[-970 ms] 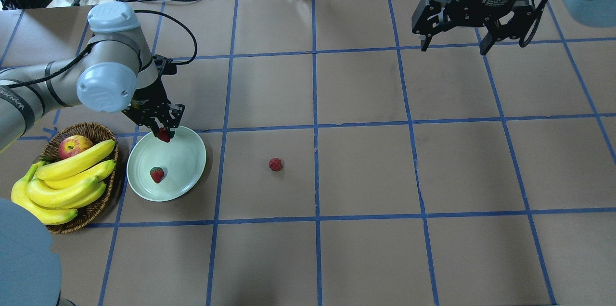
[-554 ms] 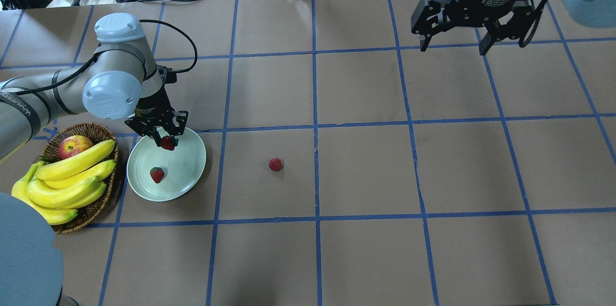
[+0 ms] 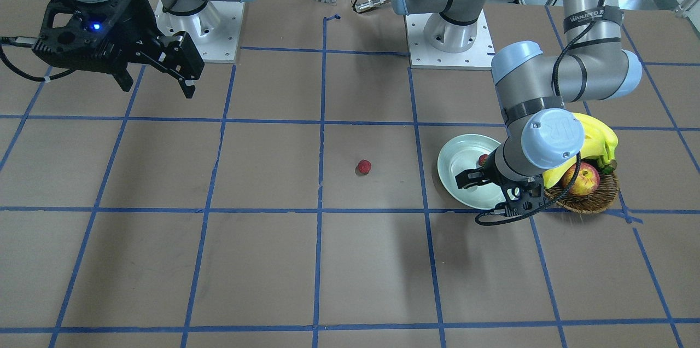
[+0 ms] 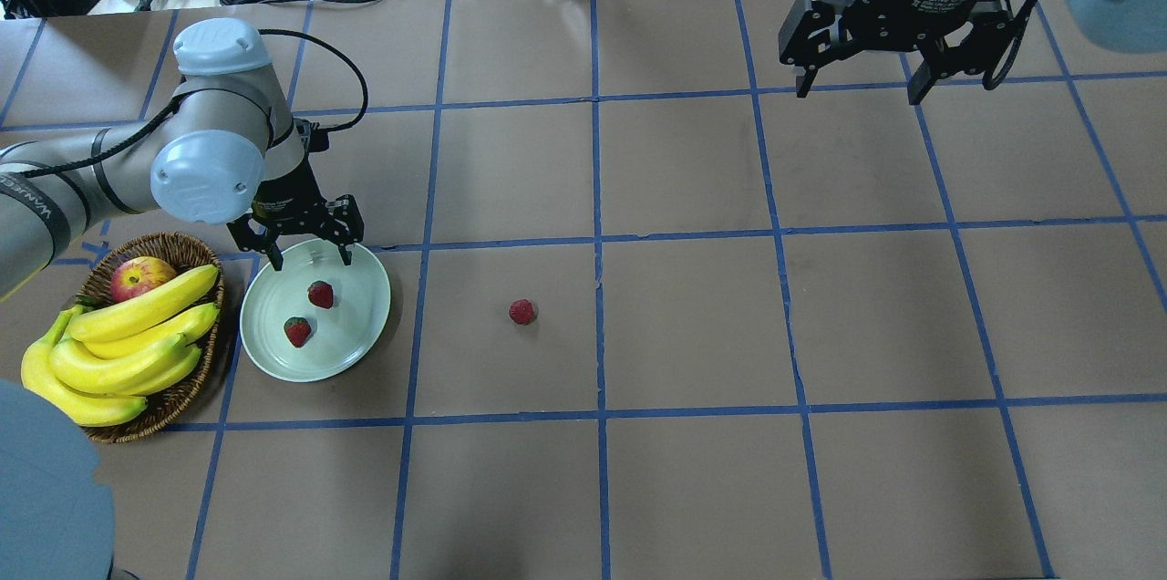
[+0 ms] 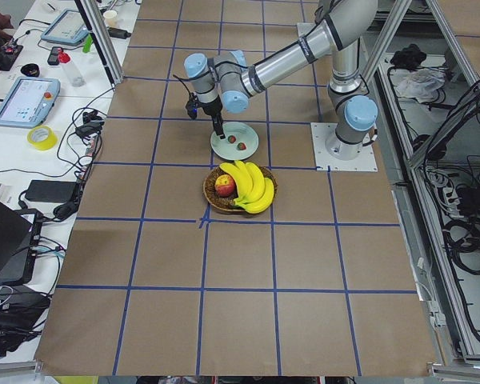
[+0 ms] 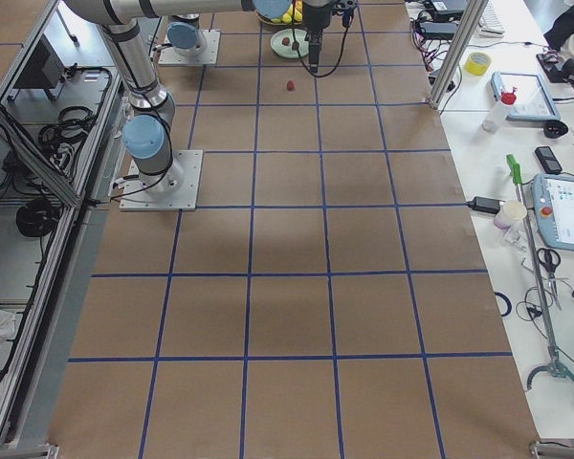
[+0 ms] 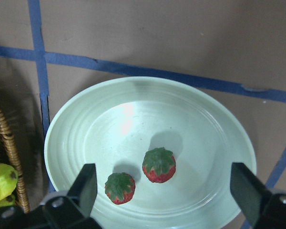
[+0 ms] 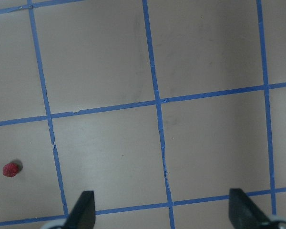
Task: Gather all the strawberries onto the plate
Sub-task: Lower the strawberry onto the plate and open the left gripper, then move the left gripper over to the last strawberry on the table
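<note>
- On the brown paper desk [image 4: 693,325] with its blue tape grid, at the robot's left: one round, shallow, pale mint plate [image 4: 354,315] with a raised rim, the collecting dish.
- Two small red, green-capped strawberries [image 4: 320,294] [image 4: 297,331]: lying inside the plate, slightly apart. I count them as collected.
- One third strawberry [image 4: 521,311], small and red: alone on the desk, well apart from the plate toward the middle. Outstanding item.
- Left jaws: spread wide, empty, hanging over the plate's far rim. Probably free to fetch the loose berry.
- Right jaws: spread wide, empty, held high at the far right, seemingly parked clear.
- One brown wicker basket [image 4: 173,244] holding yellow bananas [image 4: 137,334] and a red-yellow apple [image 4: 141,276]: just beside the plate, not wanted.
</note>
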### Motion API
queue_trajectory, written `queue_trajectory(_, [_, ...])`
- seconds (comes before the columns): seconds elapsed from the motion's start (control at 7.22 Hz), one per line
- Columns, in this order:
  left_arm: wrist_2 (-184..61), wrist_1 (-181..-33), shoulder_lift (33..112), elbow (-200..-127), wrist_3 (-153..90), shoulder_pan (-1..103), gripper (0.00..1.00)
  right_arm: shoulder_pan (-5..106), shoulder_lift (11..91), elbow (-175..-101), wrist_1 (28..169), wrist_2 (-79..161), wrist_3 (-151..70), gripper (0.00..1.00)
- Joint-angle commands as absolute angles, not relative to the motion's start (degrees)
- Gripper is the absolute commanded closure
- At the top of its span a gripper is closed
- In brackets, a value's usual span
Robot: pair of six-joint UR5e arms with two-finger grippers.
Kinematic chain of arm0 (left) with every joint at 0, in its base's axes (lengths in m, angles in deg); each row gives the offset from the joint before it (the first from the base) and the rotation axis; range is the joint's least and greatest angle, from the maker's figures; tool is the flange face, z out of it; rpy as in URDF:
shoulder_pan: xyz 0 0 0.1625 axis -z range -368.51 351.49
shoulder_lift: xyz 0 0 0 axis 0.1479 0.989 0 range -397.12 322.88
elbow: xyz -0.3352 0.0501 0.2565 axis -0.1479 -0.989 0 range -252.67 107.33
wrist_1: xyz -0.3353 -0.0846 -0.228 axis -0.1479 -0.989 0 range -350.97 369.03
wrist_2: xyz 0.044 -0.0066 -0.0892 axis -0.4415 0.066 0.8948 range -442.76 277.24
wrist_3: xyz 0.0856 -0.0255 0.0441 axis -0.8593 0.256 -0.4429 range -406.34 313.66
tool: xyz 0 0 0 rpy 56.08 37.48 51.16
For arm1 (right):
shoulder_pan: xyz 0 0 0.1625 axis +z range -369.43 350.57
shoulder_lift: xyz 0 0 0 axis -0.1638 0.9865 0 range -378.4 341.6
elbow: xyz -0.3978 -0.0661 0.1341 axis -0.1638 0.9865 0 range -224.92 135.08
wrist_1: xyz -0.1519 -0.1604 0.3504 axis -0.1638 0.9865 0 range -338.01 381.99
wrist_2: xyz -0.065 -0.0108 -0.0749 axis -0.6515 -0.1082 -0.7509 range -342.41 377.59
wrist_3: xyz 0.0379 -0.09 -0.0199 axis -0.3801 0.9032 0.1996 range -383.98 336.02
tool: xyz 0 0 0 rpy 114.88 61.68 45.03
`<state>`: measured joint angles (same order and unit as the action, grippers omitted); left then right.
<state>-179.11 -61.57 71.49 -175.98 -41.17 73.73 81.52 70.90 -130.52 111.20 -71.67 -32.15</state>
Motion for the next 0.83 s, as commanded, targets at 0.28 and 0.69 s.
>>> queue_trajectory(0.28, [-165.69,-61.02,70.45,-175.32,-23.21,82.0,0.0,81.45,70.9,-130.52,111.2,-71.79,-32.06,0.0])
queue_trajectory(0.69, [-164.59,-50.69,72.21,-177.77,-15.43,92.01,0.0,81.45,70.9,-130.52,111.2,-71.7,-32.15,0.0])
